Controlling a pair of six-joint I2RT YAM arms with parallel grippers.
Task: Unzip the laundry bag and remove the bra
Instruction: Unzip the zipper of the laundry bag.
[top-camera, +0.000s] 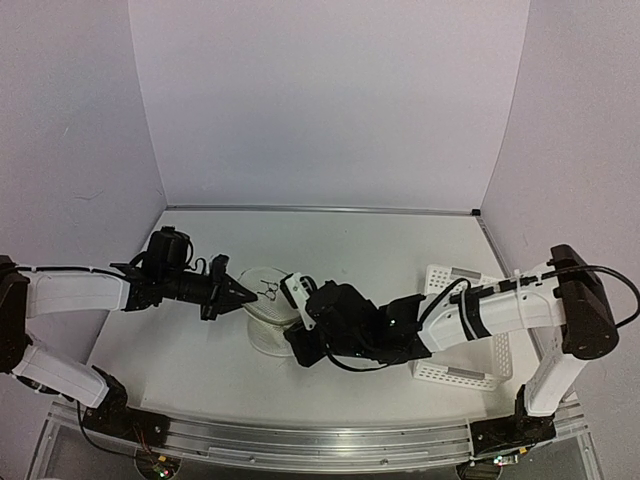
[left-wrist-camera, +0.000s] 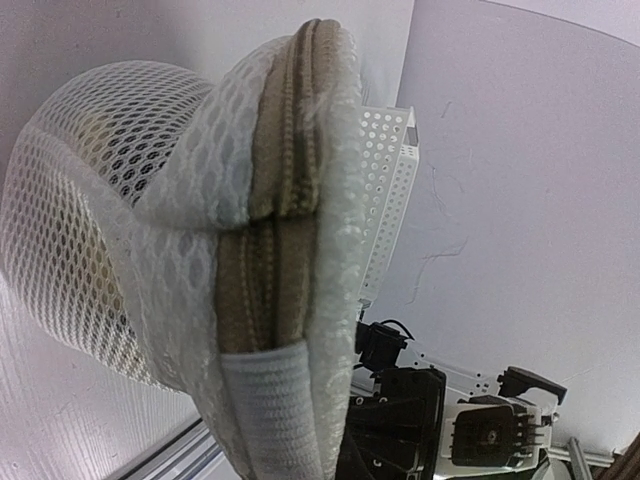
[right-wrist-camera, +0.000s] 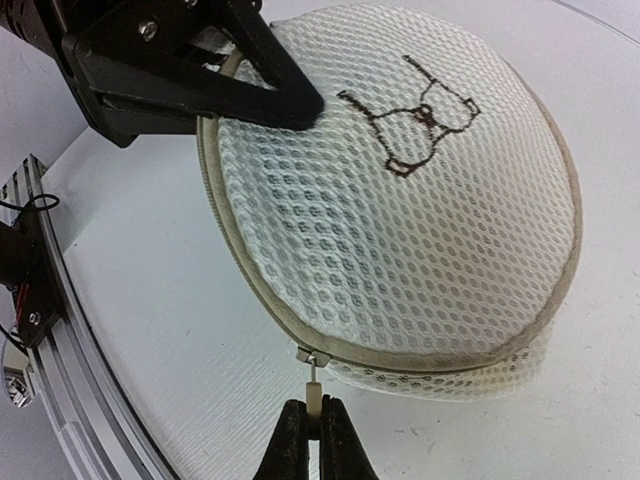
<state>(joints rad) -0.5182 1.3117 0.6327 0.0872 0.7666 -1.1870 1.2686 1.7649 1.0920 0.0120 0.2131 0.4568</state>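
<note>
The laundry bag (top-camera: 266, 300) is a round white mesh pouch with a black bra outline on its face, lying at the table's middle. It also shows in the right wrist view (right-wrist-camera: 400, 200). My left gripper (top-camera: 243, 294) is shut on the bag's left rim; its black fingers (right-wrist-camera: 220, 85) pinch the rim there. The left and middle of the left wrist view are filled by the bag's white mesh and beige zipper seam (left-wrist-camera: 285, 240). My right gripper (right-wrist-camera: 315, 425) is shut on the white zipper pull (right-wrist-camera: 314, 400), whose slider (right-wrist-camera: 313, 357) sits at the bag's near rim. The bra is hidden inside the bag.
A white perforated plastic basket (top-camera: 455, 375) stands at the right under my right forearm, and also shows in the left wrist view (left-wrist-camera: 390, 190). The table's front metal rail (top-camera: 300, 440) runs along the near edge. Grey walls enclose the back and sides.
</note>
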